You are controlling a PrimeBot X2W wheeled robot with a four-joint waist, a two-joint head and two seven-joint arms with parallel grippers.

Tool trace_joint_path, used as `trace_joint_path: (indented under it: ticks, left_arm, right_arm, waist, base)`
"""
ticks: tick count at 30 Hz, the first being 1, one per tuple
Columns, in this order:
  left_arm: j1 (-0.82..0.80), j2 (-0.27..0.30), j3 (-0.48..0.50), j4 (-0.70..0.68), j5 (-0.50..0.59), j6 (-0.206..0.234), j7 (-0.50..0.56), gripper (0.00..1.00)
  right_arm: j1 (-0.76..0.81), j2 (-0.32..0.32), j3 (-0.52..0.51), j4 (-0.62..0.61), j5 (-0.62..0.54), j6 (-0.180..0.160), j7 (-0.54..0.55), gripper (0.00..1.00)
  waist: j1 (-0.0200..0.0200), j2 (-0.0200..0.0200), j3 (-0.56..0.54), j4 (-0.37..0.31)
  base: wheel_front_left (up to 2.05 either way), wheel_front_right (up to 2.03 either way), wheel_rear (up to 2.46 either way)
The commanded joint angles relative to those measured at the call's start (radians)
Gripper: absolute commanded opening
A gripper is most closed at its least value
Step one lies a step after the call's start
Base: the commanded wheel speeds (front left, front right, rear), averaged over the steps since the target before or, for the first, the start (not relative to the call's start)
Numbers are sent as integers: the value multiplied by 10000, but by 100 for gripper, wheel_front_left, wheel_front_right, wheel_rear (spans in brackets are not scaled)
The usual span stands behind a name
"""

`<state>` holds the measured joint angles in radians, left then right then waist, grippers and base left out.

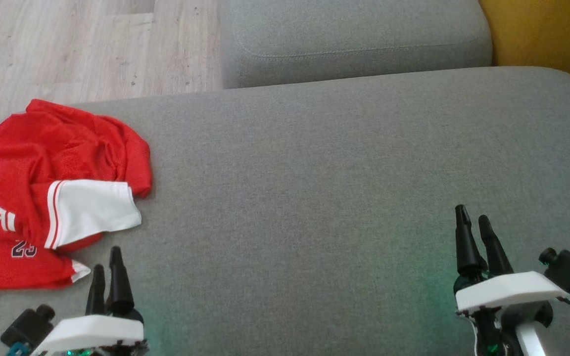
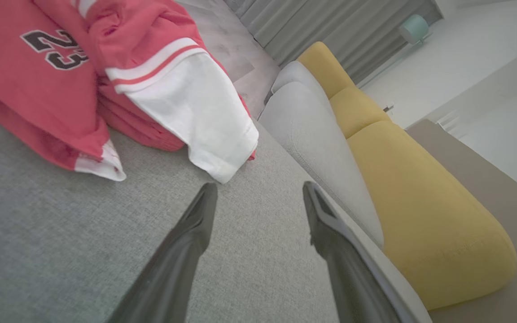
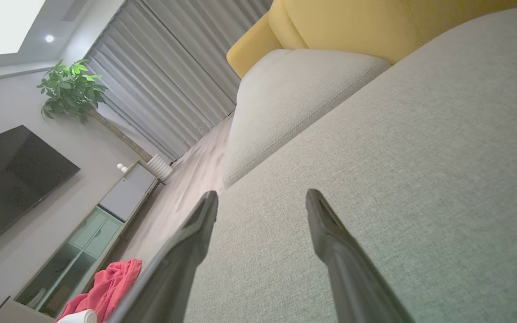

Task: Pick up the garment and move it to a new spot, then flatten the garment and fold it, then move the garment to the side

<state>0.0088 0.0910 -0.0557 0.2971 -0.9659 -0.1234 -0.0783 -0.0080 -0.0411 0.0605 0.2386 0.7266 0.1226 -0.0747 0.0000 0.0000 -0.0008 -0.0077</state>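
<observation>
Crumpled red mesh jersey with white sleeves and a 23 print point(image 1: 52, 188) sits bunched at the far left edge of the grey fabric sofa seat point(image 1: 314, 198). Left hand point(image 1: 107, 260) just beside its near hem, fingers spread, nothing held. Right hand point(image 1: 471, 213) well apart on the right, also spread and empty. Risks: pinching only the loose white sleeve point(image 1: 97, 207), so the rest trails. Or nudging the pile off the edge onto the pale wood floor point(image 1: 67, 49).
</observation>
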Motion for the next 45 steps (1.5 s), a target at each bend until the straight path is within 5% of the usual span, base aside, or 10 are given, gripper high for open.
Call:
trace_joint_path:
  ticks: [1, 22, 45]
  left_arm:
    - [-154, 234, 92, -280, 309, -37, -125, 100]
    - [-179, 764, -639, 427, 2779, -51, -771, 100]
    - [-91, 818, -317, 858, 5369, -14, -1445, 100]
  right_arm:
    - [-293, -59, 201, -428, -366, 43, -154, 100]
    - [-98, -71, 63, -22, -3075, 57, -802, 100]
    - [-121, -84, 11, 581, -5718, 72, -1480, 100]
  waist:
    - [0, 0, -2, 18]
    - [0, 0, 2, 49]
    - [0, 0, -37, -83]
  base:
    - [0, 0, 0]
    - [0, 0, 0]
    - [0, 0, 0]
